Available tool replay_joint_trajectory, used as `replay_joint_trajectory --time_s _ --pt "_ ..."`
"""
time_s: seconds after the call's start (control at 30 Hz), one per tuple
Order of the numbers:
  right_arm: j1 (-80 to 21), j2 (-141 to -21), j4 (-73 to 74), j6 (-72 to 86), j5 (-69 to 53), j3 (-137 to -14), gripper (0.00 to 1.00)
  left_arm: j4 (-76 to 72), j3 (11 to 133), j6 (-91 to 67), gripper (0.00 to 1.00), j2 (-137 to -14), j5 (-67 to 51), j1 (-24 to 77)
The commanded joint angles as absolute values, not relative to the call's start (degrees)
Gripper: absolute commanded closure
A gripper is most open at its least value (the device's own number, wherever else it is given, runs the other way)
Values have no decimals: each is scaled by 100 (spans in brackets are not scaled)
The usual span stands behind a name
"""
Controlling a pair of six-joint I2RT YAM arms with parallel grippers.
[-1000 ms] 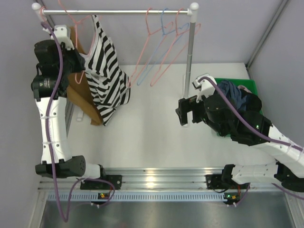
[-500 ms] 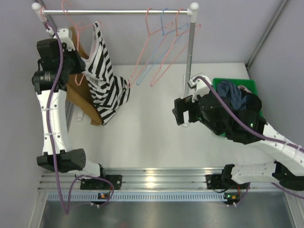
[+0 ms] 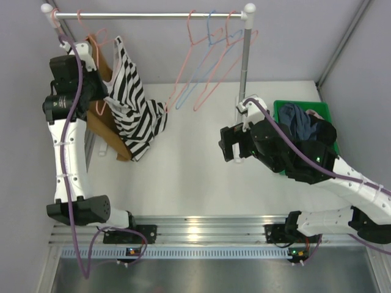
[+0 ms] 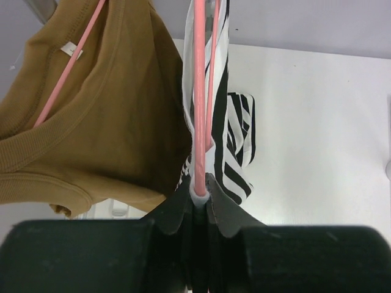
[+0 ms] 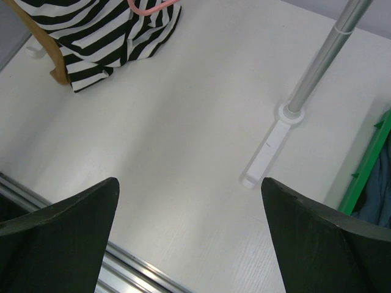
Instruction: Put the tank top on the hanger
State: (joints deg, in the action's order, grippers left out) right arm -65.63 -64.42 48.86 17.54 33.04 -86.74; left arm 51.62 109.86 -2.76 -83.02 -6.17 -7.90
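the hanger (image 4: 200,91) is cut by the top edge, and the tank top (image 3: 131,113) half hides the brown top (image 3: 105,133).

Top cam: fixed, high above near edge of tabletop (image 3: 195,177), looks steeply down across it to clothes rail (image 3: 146,15) at back; widest view. L wrist cam: v. close, looks along left hand (image 4: 200,186) & pink hanger (image 4: 199,91), striped tank top (image 4: 235,152) just behind. R wrist cam: farther off, faces down past right hand (image 5: 189,183) onto tabletop. All 3 share the striped tank top.
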Motion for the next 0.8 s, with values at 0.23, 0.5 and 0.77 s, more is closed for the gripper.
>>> replay_joint_trajectory --time_s 0.23,0.5,0.77 --pt "-6645 -6539 4614 1652 3190 -8807 0 4931 10793 -369 63 -7752 -158 -835" --pt "-6645 -6548 4623 1679 3182 -8772 0 4992 10881 -413 52 -7629 -53 -826" --pt "-6645 -6530 4649 1679 3190 -8745 0 5176 11188 -466 48 -7445 518 -835"
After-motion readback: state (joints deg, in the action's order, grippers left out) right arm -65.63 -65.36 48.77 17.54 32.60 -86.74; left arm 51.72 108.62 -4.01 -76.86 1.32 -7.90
